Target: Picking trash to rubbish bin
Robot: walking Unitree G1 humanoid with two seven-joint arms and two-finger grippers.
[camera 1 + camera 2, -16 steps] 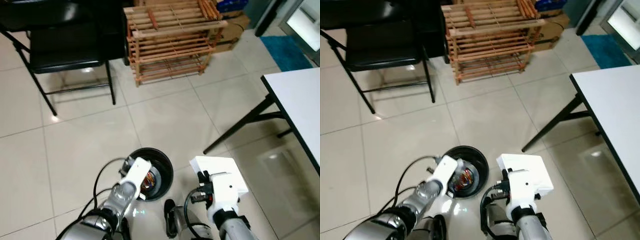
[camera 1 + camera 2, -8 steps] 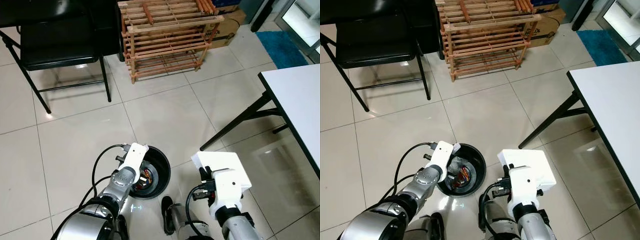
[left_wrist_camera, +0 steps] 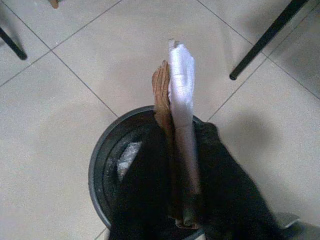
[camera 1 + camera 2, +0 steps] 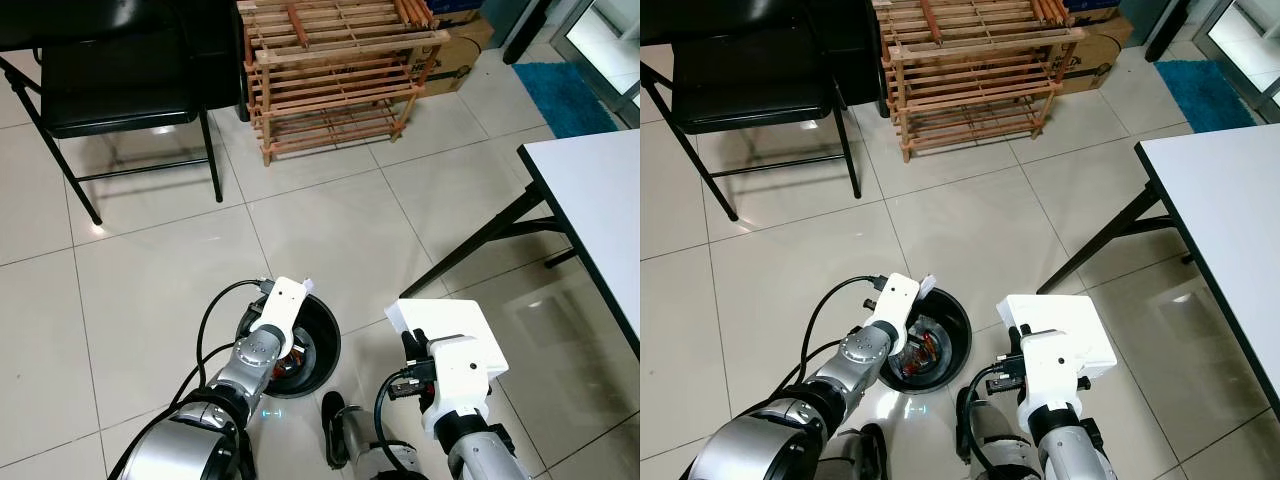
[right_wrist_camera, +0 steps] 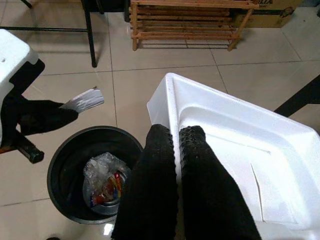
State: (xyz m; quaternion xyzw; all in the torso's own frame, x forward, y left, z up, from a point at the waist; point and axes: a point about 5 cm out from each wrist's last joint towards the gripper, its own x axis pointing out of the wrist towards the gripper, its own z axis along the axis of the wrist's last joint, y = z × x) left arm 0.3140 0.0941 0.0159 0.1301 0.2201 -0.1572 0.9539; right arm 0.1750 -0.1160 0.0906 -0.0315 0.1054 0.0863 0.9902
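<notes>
1 bin (image 4: 325, 345), 2 pincer-held trash pieces

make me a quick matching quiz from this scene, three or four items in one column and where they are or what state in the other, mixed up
Items:
1. rubbish bin
2. white tray
3. flat paper trash
4. wooden rack

Places or states:
a. pinched in the left gripper above the bin
b. against the far wall beside the black chair
c. on the floor, wrappers inside
d. held by the right gripper at its rim

Pairs: 1-c, 2-d, 3-a, 4-b
</notes>
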